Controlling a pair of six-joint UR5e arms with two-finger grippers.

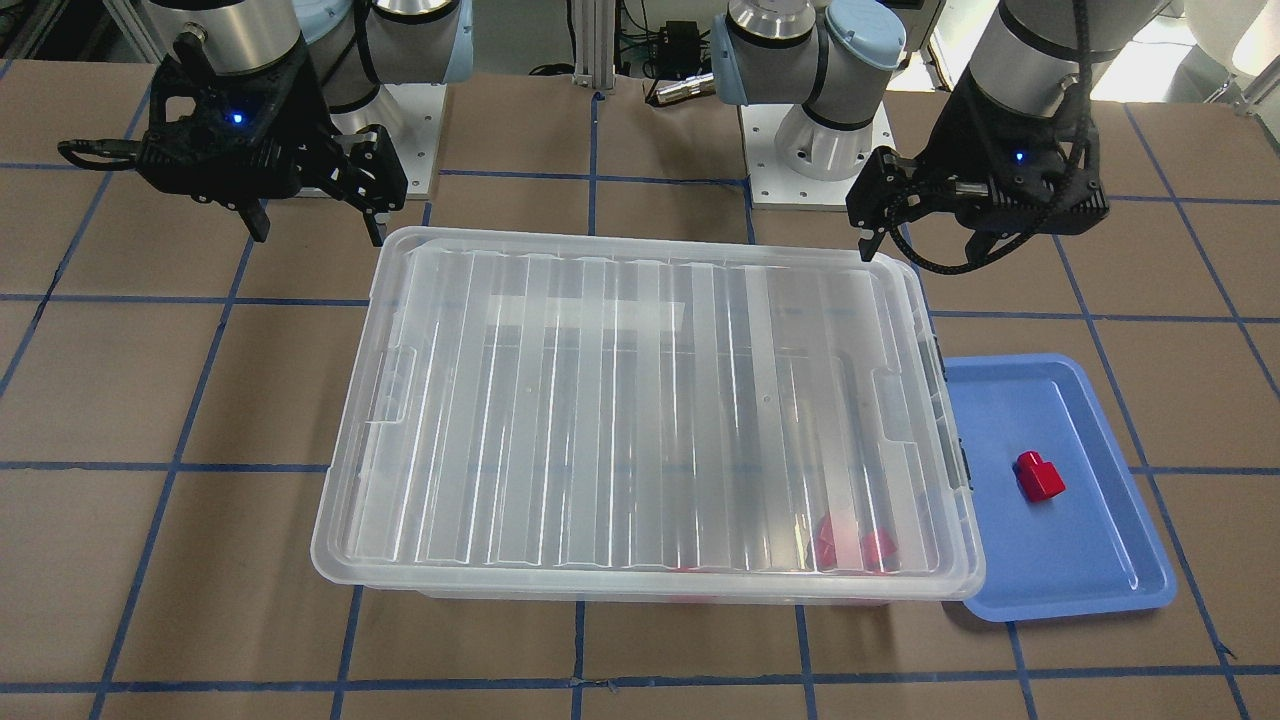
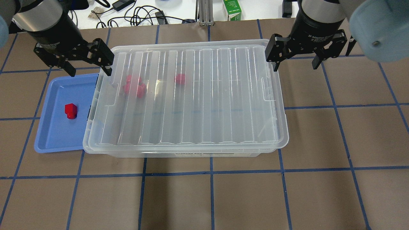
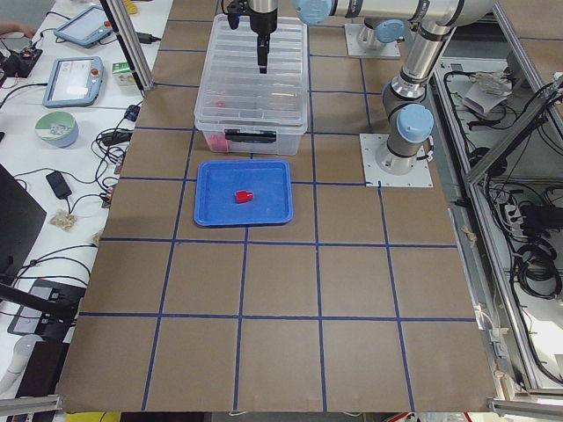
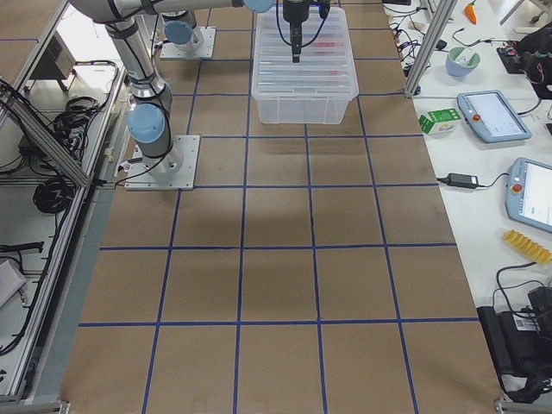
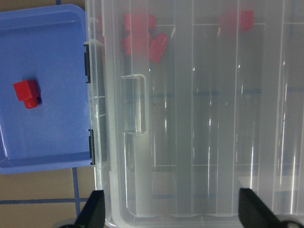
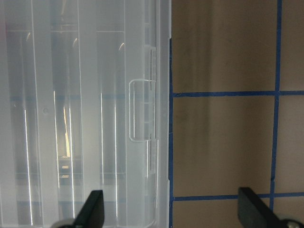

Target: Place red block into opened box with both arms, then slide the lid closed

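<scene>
The red block (image 1: 1038,475) (image 2: 71,110) (image 5: 27,92) lies alone on a blue tray (image 1: 1060,560) (image 2: 57,134) beside the box. The ribbed clear lid (image 1: 640,400) (image 2: 191,99) (image 6: 85,95) covers the box (image 2: 217,154) (image 1: 650,597). Other red pieces (image 2: 135,86) (image 5: 142,40) show blurred through it. My left gripper (image 2: 89,69) (image 1: 920,245) (image 5: 173,213) hovers open and empty above the lid's far corner on the tray side. My right gripper (image 2: 296,65) (image 1: 317,228) (image 6: 173,213) hovers open and empty at the lid's opposite far corner, one finger over the table.
The tray touches the box's short end on my left. Both arm bases (image 1: 400,150) (image 1: 815,150) stand on the near table edge behind the box. Cables and a green carton (image 2: 232,9) lie beyond the far edge. Brown gridded table (image 2: 211,198) stretches around.
</scene>
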